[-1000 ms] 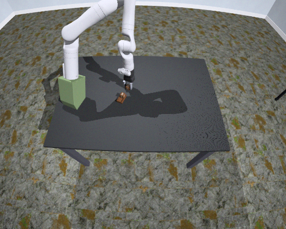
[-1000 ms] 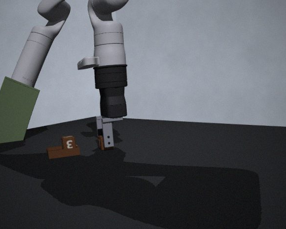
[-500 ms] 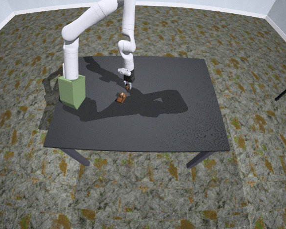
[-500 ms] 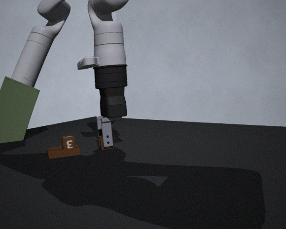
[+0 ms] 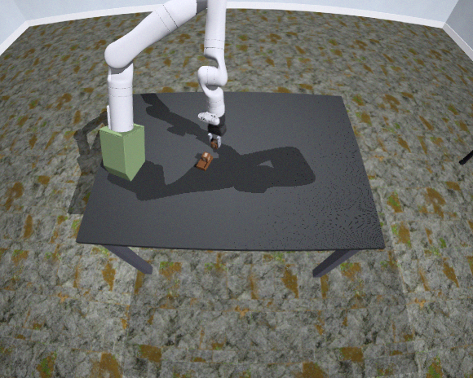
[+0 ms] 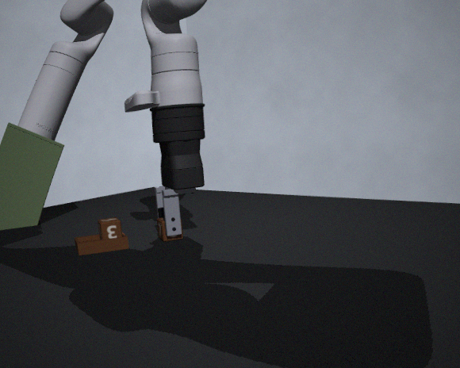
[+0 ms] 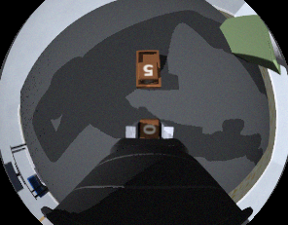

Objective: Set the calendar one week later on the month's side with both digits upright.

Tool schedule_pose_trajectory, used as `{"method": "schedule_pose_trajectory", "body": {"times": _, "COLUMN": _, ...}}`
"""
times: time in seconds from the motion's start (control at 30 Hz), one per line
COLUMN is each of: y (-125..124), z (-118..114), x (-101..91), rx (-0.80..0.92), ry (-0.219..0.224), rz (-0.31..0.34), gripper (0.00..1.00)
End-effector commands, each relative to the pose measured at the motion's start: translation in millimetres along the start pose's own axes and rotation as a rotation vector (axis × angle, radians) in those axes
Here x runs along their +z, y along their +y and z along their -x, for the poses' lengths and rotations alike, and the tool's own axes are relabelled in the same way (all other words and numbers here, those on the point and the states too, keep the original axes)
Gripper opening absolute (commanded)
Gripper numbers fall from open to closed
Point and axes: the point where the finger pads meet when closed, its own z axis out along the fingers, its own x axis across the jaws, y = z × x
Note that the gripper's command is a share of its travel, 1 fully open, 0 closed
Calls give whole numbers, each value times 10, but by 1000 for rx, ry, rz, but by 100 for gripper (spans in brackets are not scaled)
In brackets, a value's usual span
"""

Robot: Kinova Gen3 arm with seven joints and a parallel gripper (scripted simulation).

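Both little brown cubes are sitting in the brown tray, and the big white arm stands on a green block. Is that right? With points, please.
Not quite: only one cube [image 5: 205, 156] [image 6: 110, 230] [image 7: 149, 67] is in the tray [image 5: 202, 165] [image 6: 88, 247] [image 7: 149, 86]. The other cube [image 5: 214, 144] [image 6: 160, 230] [image 7: 150, 130] is outside it, between the two sides of the tool [image 5: 214, 143] [image 6: 167, 233] [image 7: 149, 127], as the wrist view shows. The big white arm [image 5: 121, 98] [image 6: 175, 83] does stand on a green block [image 5: 117, 152] [image 6: 21, 182] [image 7: 249, 40].
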Motion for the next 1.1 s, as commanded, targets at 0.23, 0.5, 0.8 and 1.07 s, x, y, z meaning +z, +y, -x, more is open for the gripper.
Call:
{"method": "schedule_pose_trajectory", "body": {"times": 0.23, "y": 1, "z": 6, "x": -5, "rx": 0, "ry": -1, "rz": 0, "gripper": 57}}
{"method": "schedule_pose_trajectory", "body": {"times": 0.5, "y": 1, "z": 6, "x": -10, "rx": 0, "ry": -1, "rz": 0, "gripper": 57}}
{"method": "schedule_pose_trajectory", "body": {"times": 0.8, "y": 1, "z": 5, "x": -92, "rx": 0, "ry": -1, "rz": 0, "gripper": 57}}
{"method": "schedule_pose_trajectory", "body": {"times": 1.07, "y": 1, "z": 5, "x": -319, "rx": 0, "ry": -1, "rz": 0, "gripper": 57}}
